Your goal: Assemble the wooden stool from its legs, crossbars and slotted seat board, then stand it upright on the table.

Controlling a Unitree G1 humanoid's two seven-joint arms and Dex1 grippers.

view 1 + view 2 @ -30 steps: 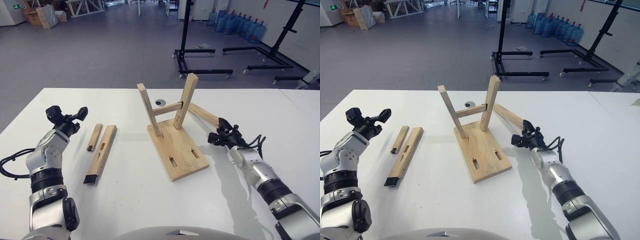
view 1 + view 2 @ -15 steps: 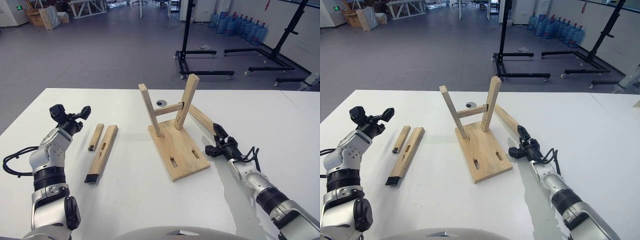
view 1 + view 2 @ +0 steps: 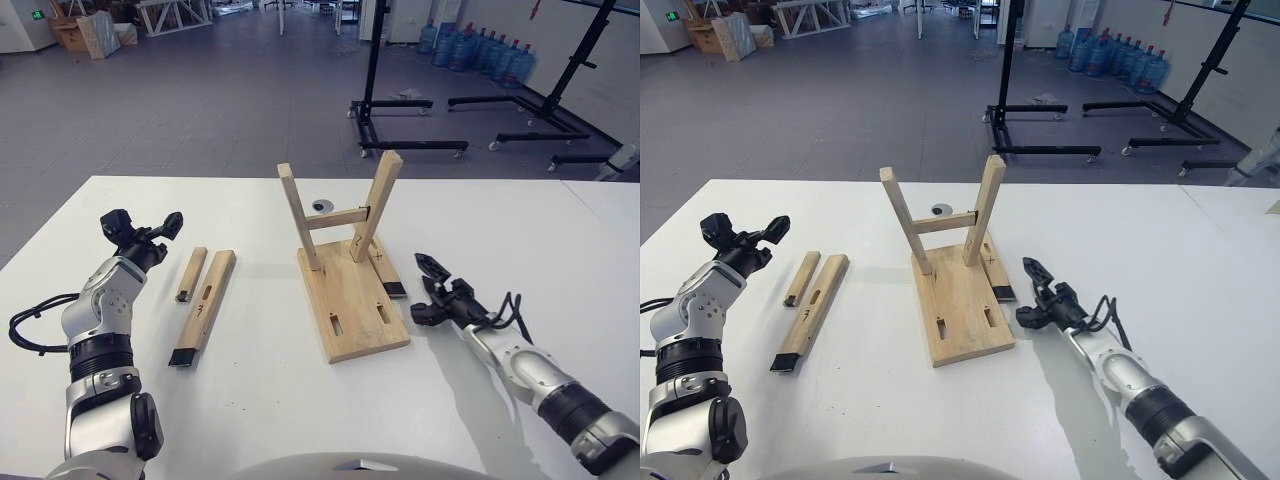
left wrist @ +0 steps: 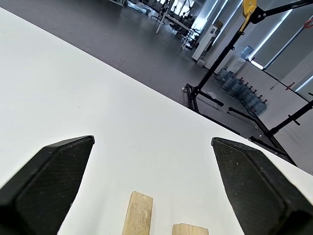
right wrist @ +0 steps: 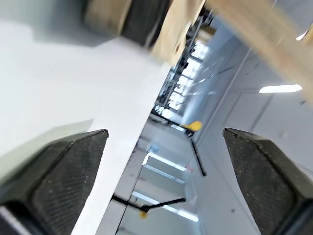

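Observation:
The slotted seat board (image 3: pixel 352 318) lies flat mid-table. Two legs (image 3: pixel 299 217) (image 3: pixel 377 204) stand tilted in it, joined by a crossbar (image 3: pixel 337 217). A third, black-tipped leg (image 3: pixel 384 272) lies along the board's right edge, beside the right standing leg. To its right my right gripper (image 3: pixel 421 291) is open and empty, just off the board's corner. At the left lie a short crossbar (image 3: pixel 190 273) and a long slotted leg (image 3: pixel 205 303); their ends, crossbar (image 4: pixel 139 215) and leg (image 4: pixel 189 229), lie ahead of my left gripper (image 3: pixel 140 227), which is open beside them.
A round cable hole (image 3: pixel 320 205) sits in the white table (image 3: pixel 250 400) behind the stool. Bare table lies in front of the board and to the far right. Black wheeled racks (image 3: pixel 405 105) stand on the floor beyond the far edge.
My right gripper opened off the loose leg and drew back toward me. That leg now lies against the board's right edge, and the board with its standing legs has turned slightly. Left arm hardly moved.

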